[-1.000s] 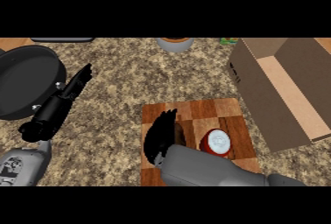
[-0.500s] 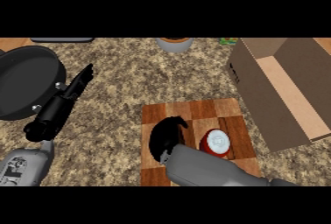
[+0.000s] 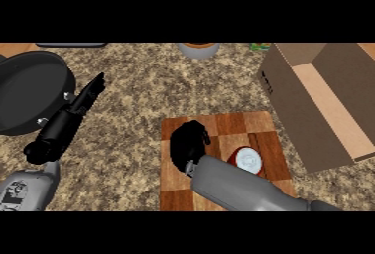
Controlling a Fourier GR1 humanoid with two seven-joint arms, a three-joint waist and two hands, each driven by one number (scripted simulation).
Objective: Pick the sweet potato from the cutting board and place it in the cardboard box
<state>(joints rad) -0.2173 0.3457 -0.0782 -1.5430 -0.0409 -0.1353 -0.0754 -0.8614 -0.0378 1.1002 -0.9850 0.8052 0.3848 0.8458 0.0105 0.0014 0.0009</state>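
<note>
- The right hand [image 3: 189,144] sits curled low over the left half of the cutting board [image 3: 242,124], apparently closing on the sweet potato, which it hides from view.
- A red-rimmed can [image 3: 247,159] stands just beside that hand on the board.
- The cardboard box [image 3: 322,99] waits open at the right of the table [image 3: 147,104], nothing visibly in it; lift, carry and drop all remain.
- The left hand [image 3: 86,96] rests with straight fingers beside a dark pan [image 3: 29,94].
</note>
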